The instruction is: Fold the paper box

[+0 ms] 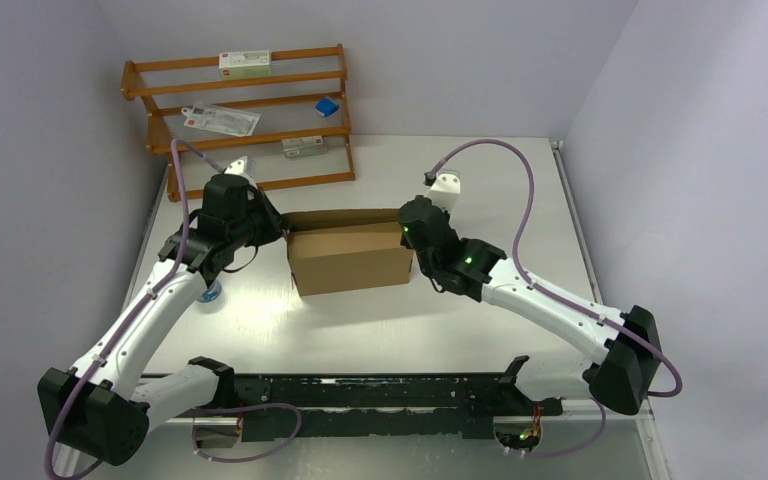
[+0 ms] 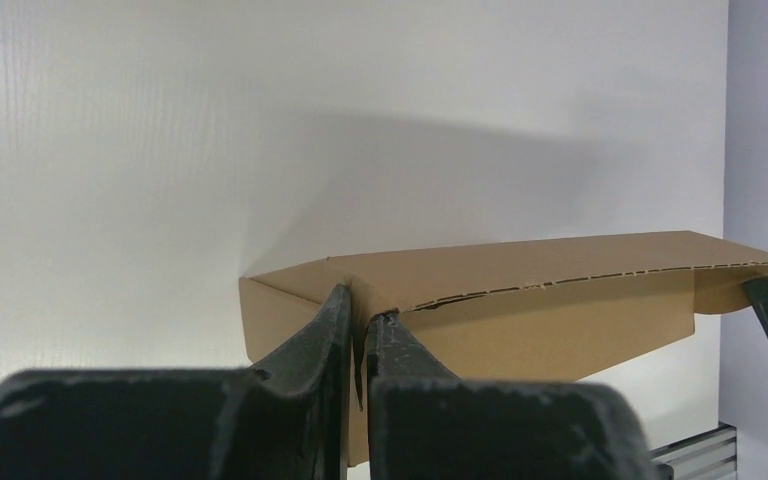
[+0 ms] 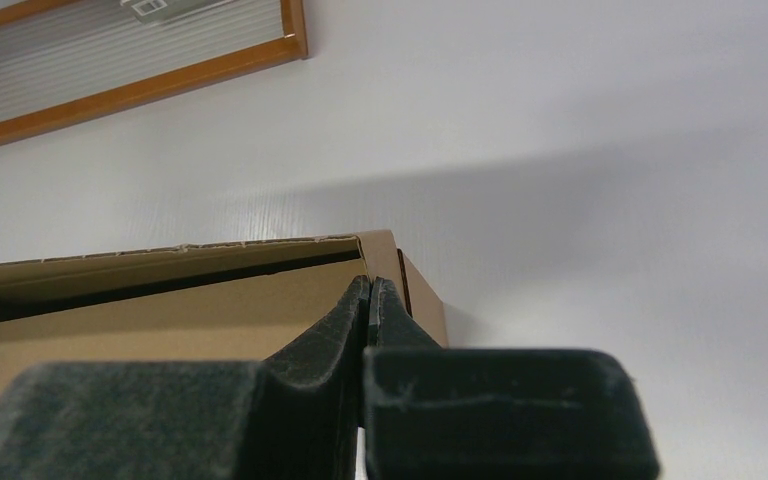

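Observation:
The paper box (image 1: pixel 350 258) is plain brown cardboard and is held half formed above the middle of the table, its top open and a flap lying back behind it. My left gripper (image 1: pixel 284 232) is at the box's left end. In the left wrist view it (image 2: pixel 360 302) is shut on the box's (image 2: pixel 560 320) end wall, a thin cardboard edge between the fingers. My right gripper (image 1: pixel 409 236) is at the box's right end. In the right wrist view it (image 3: pixel 370 287) is shut on the corner wall of the box (image 3: pixel 160 310).
A wooden rack (image 1: pixel 240 110) stands at the back left with white cartons (image 1: pixel 245 62) and a small blue thing (image 1: pixel 327 106); its rail shows in the right wrist view (image 3: pixel 160 85). A small blue-white object (image 1: pixel 210 293) lies under my left arm. A black rail (image 1: pixel 380 395) runs along the near edge.

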`<action>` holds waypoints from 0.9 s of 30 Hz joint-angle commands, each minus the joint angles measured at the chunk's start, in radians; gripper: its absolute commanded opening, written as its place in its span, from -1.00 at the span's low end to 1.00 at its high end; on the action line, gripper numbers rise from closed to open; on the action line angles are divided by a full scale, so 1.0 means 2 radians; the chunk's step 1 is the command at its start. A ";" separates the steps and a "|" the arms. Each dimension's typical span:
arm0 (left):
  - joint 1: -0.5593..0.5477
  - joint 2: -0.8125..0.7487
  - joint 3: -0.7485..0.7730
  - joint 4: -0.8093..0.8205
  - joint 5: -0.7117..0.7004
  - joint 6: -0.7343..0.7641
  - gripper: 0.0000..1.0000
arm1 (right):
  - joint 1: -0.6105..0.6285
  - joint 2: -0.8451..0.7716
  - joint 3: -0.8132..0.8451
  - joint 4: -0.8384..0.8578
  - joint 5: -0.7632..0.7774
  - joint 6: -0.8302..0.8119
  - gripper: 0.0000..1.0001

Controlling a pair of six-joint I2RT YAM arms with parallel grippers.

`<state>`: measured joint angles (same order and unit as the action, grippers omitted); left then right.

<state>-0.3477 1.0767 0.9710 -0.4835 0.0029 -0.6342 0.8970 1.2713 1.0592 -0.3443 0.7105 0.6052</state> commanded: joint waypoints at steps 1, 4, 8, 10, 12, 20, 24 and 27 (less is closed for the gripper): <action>0.004 0.003 -0.012 -0.036 0.011 0.001 -0.87 | 0.007 0.011 -0.018 -0.033 -0.025 0.012 -1.00; 0.004 0.013 0.000 -0.050 0.008 0.017 -0.84 | 0.008 0.012 -0.016 -0.035 -0.027 0.011 -1.00; 0.004 0.021 0.033 -0.087 -0.015 0.039 -0.76 | 0.007 0.011 -0.016 -0.036 -0.026 0.010 -1.00; 0.004 0.015 0.042 -0.087 -0.019 0.043 -0.76 | 0.008 0.009 -0.015 -0.035 -0.026 0.008 -1.00; 0.004 0.014 0.056 -0.095 -0.021 0.053 -0.77 | 0.008 0.008 -0.014 -0.035 -0.024 0.007 -1.00; 0.004 0.036 0.090 -0.150 -0.015 0.078 -0.60 | 0.008 0.006 -0.010 -0.035 -0.016 0.005 -1.00; 0.004 0.028 0.095 -0.167 -0.012 0.075 -0.44 | 0.007 0.003 -0.010 -0.035 -0.005 0.010 -1.00; 0.004 0.022 0.093 -0.170 -0.009 0.074 -0.46 | 0.008 0.005 -0.011 -0.031 -0.009 0.011 -1.00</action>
<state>-0.3477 1.1446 1.1213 -0.7723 -0.0257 -0.4950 0.9066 1.2713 1.0592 -0.3416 0.6888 0.6064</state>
